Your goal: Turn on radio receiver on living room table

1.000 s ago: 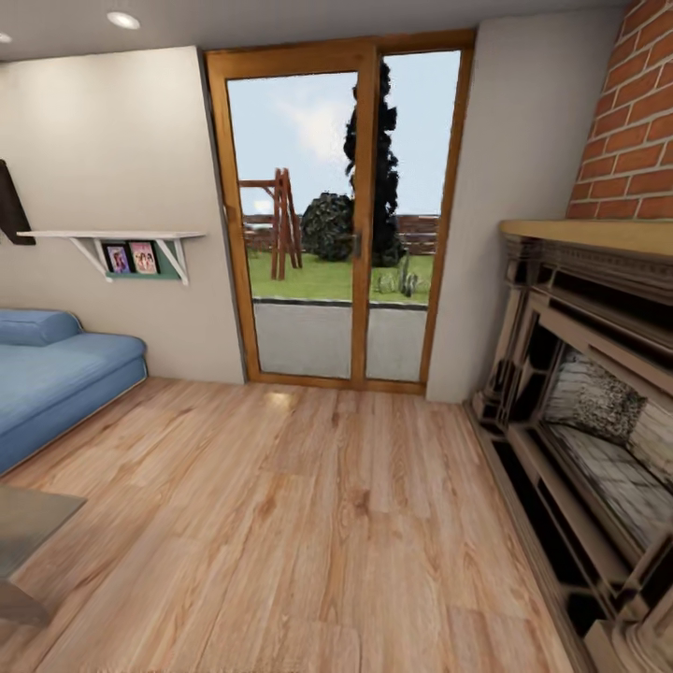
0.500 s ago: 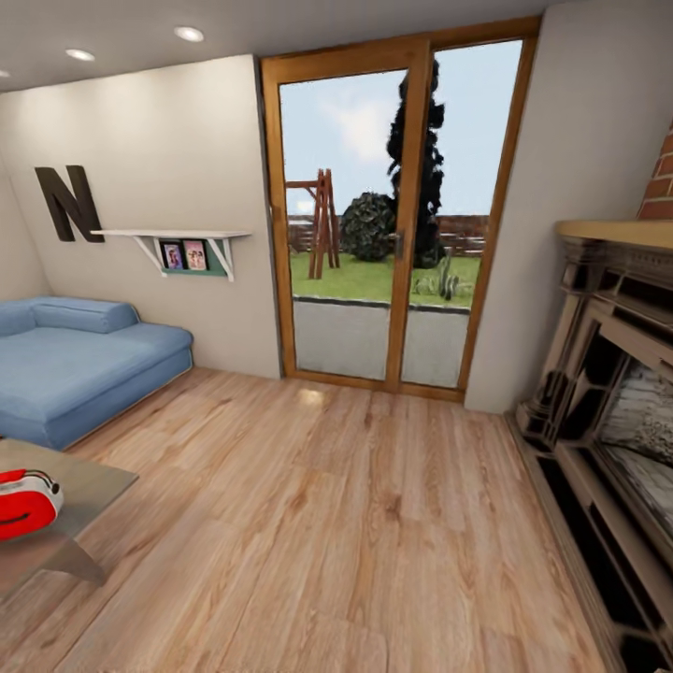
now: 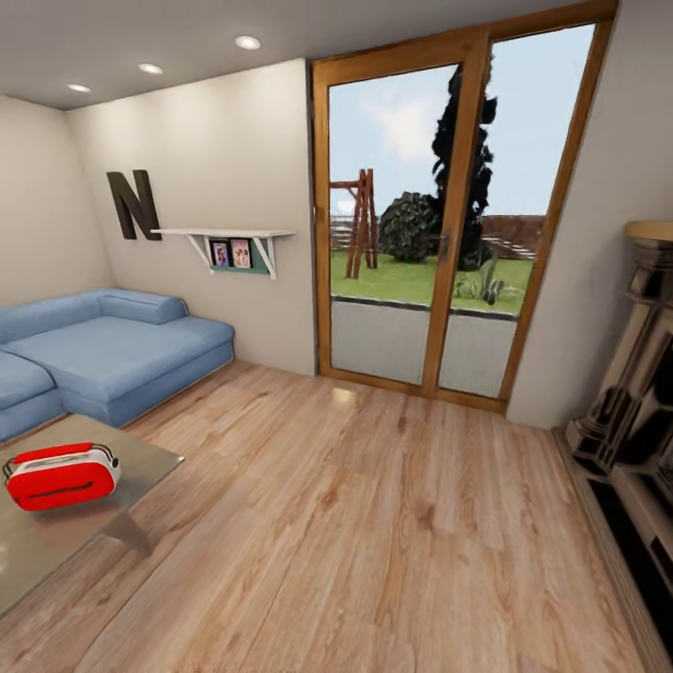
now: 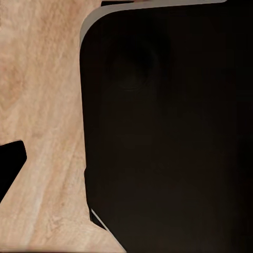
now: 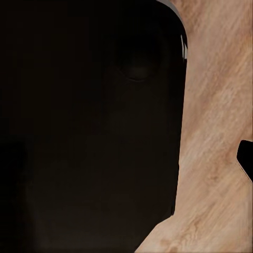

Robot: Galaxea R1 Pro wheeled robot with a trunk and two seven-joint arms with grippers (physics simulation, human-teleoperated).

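One target: the small bright red oblong radio receiver with white trim (image 3: 62, 475) lies on its long side on the grey glossy rectangular tabletop (image 3: 140, 453), close to the corner that juts toward the open floor.
Setting: the light wood plank floor (image 3: 374, 523) runs between that tabletop and the wood-framed glass patio door (image 3: 449, 224); the blue L-shaped sofa (image 3: 103, 350) sits behind the tabletop, just beside it, and a dark carved fireplace surround (image 3: 636, 421) lines the opposite wall.
End effector state: cannot tell for either arm; each wrist view looks down at plank floor past a large black body, and the fingers are not distinguishable.
Stage: judged as approach, with the radio well apart from the robot and off to its left.
Risk, base: driving straight at the radio could ram the jutting tabletop corner or the angled leg (image 3: 126, 531) under it, shoving the tabletop.
Risk, radio: a jolt or a hard sideways reach may slide the light rounded case off the near edge.
Risk, reach: stopping too far out would force a stretched arm and a poorly aimed press on the switch, whose place on the case is too small to make out.
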